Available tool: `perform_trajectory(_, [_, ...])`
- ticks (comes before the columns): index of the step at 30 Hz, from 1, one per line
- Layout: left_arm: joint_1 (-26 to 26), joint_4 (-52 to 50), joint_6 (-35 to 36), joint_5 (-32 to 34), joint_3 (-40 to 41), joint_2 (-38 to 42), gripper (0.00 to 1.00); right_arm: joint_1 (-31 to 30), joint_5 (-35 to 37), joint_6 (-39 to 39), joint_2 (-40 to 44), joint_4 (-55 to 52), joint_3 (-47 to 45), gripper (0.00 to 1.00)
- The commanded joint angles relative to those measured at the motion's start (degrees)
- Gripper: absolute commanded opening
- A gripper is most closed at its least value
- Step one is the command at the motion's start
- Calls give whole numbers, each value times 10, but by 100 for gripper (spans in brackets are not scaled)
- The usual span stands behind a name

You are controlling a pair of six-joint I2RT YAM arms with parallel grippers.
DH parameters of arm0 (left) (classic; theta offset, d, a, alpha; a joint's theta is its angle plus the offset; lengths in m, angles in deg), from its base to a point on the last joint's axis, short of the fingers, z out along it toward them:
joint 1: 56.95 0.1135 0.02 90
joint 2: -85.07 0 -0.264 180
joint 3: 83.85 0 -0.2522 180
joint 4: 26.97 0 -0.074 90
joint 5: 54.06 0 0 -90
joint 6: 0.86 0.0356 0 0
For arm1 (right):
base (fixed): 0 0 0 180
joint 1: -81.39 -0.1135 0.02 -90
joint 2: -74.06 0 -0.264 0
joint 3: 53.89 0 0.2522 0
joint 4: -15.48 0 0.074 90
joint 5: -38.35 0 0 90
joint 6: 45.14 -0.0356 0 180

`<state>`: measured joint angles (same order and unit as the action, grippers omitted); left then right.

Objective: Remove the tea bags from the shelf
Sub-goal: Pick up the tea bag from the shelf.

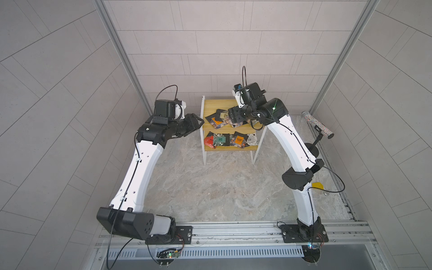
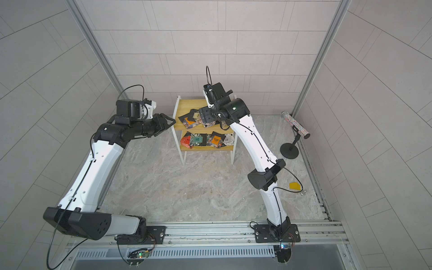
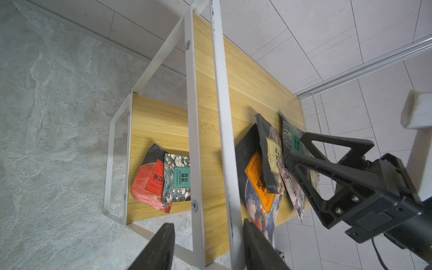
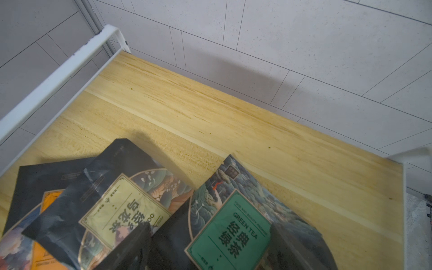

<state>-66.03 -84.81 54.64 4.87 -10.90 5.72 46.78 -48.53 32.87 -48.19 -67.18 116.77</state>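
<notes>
Closing my spread right gripper (image 4: 210, 236) squarely on the green-label tea bag (image 4: 236, 219) matters; left gripper (image 3: 208, 226), also spread, sits at the shelf (image 1: 211, 105)'s nine o'clock.

Marble-look tabletop (image 1: 210, 191) carries shelf (image 1: 211, 104) at far ctr. Tea bags (image 1: 218, 122) overlap in a heap on upper board; more in a row on lower board (image 1: 230, 148). Black stand (image 2: 289, 149) far right & yellow block (image 2: 294, 185) nearer right, both on tabletop.
</notes>
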Motion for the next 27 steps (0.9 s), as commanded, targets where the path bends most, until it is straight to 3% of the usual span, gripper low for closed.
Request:
perform_trajectory(1, [-1,-5,7,0,4,8,54,-4,9,5,0,-23,-13,84])
perform_trajectory(27, [-2,-3,-1,-7,4,8,54,-10,-2,1,37,-4,-8,87])
